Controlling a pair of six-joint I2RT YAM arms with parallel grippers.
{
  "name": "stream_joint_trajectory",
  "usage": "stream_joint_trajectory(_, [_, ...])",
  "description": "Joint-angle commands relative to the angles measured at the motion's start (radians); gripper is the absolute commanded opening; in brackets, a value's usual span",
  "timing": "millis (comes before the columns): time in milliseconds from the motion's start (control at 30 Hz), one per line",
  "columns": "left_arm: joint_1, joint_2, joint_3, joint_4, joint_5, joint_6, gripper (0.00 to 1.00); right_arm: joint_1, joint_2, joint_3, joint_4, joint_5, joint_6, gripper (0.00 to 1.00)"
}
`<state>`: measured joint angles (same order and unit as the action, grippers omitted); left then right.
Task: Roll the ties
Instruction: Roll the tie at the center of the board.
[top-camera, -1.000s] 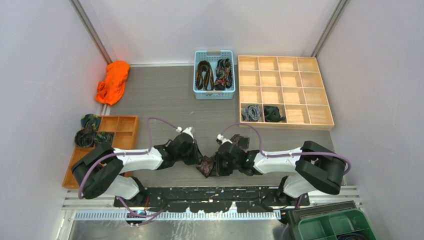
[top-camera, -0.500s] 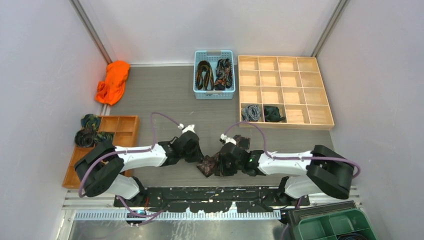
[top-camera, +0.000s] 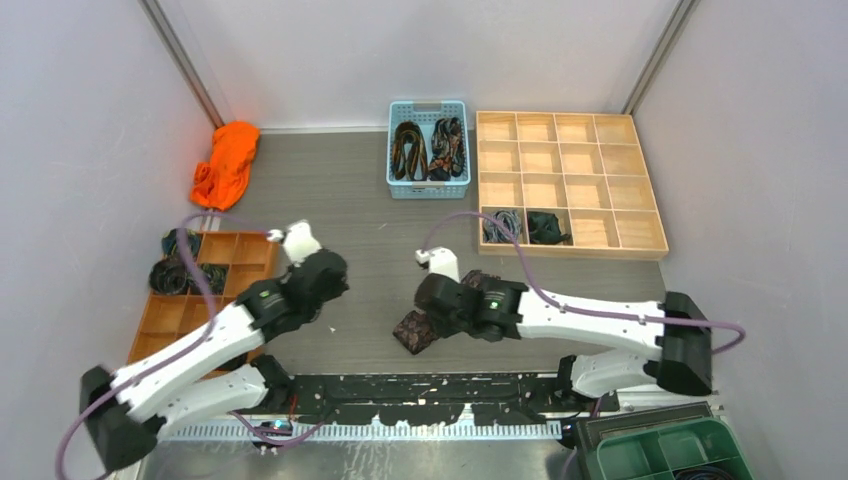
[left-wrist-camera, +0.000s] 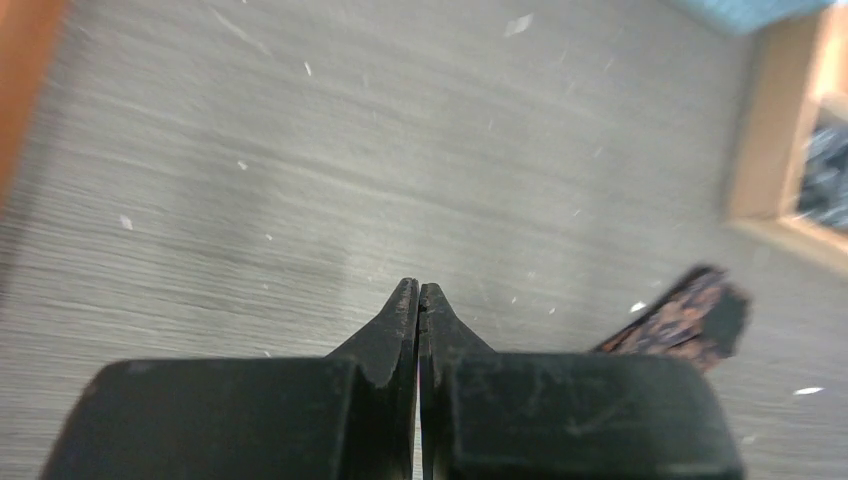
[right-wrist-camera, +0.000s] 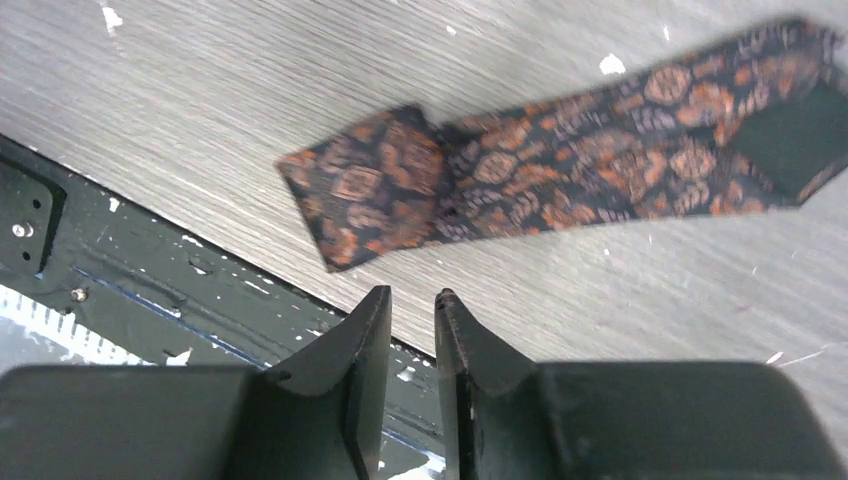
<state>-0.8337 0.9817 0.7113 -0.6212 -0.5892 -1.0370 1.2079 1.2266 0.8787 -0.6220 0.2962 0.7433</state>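
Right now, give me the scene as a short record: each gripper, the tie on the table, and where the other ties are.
left gripper: shut, empty, over the table
right gripper: jaws slightly apart, nothing between them, near the tie's end
tie on table: brown-orange pattern, mostly flat, not rolled, not held
blue basket: holds loose ties
wooden grid tray: two coils in the leftmost cells of its near row

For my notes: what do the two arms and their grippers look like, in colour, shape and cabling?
The left arm and right arm have white links with black joint housings; a mauve cable loops along each. The left gripper and right gripper have black, wedge-shaped fingers tapering to narrow, scuffed tips.
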Motion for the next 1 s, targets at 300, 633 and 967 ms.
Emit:
stream_joint_trajectory(300, [0.001, -0.569, 0.099, -0.487, -0.291, -0.034, 0.0, 0.248, 0.5, 0.512, -0.267, 0.351, -0.317, 0.68])
stream_joint_trajectory(633, [0.001, -0.622, 0.109, -0.542, -0.291, -0.052, 0.0, 0.257, 0.629, 0.493, -0.214, 0.347, -0.365, 0.74])
stream_joint_trajectory(967, [0.001, -0.637, 0.111, -0.565, -0.296, -0.063, 0.0, 0.251, 0.711, 0.432, -0.175, 0.343, -0.323, 0.73])
